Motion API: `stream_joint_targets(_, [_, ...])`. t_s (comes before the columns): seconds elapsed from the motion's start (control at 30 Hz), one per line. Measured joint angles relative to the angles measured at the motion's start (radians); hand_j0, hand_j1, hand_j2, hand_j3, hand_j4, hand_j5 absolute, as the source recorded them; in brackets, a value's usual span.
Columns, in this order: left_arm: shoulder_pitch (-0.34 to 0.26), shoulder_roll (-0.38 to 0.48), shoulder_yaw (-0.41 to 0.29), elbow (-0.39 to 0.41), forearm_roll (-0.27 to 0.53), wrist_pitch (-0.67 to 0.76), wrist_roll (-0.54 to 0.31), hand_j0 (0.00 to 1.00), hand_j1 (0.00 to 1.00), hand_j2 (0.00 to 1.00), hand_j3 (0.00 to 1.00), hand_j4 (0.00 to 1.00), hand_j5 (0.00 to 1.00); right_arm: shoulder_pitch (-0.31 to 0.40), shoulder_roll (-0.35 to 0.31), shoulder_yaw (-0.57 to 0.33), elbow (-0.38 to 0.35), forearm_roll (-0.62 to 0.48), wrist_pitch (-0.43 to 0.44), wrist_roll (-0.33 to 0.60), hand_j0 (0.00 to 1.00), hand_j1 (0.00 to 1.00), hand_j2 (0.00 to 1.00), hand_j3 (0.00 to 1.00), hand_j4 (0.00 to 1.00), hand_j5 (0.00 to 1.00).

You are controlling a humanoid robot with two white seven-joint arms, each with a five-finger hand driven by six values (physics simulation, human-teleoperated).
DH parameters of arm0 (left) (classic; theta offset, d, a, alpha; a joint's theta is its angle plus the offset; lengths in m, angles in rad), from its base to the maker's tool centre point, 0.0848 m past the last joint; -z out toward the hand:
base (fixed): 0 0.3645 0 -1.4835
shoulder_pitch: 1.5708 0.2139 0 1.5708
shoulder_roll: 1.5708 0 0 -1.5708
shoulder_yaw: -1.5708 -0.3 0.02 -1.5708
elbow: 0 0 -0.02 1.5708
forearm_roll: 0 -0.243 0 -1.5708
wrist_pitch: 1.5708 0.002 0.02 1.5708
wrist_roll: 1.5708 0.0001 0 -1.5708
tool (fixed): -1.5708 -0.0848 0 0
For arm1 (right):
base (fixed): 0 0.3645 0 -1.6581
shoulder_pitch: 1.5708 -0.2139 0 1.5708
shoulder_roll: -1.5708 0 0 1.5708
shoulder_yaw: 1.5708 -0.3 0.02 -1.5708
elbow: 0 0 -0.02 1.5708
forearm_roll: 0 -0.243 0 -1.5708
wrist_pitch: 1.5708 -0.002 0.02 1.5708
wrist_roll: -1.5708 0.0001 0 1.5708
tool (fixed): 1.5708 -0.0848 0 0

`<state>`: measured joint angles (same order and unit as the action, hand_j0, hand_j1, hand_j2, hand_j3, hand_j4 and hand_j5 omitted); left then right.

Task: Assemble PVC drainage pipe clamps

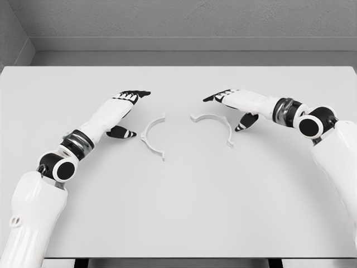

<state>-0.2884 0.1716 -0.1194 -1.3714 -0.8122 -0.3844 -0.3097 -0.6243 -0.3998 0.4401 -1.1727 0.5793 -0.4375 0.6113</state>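
Two white half-ring clamp pieces lie flat on the white table [178, 212], apart from each other. The left clamp half [149, 136] curves open toward the right; the right clamp half [216, 122] arches open downward. My left hand [129, 109] hovers just left of the left half, fingers stretched out and thumb down, holding nothing. My right hand [231, 106] hangs just above and right of the right half, fingers extended toward the middle, thumb pointing down, also holding nothing. Neither hand touches a clamp piece.
The table's far edge stands a little clear of a grey wall [184, 22] behind. The near edge runs along the bottom of the view.
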Motion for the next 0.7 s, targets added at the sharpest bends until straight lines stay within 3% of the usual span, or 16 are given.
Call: stream_joint_targets(0.7, [0.002, 0.0, -0.001, -0.002, 0.0, 0.002, 0.0, 1.0, 1.0, 1.0, 1.0, 1.0, 1.0, 0.028, 0.0, 0.017, -0.056, -0.011, 0.001, 0.0, 1.0, 1.0, 1.0, 1.0, 1.0, 1.0])
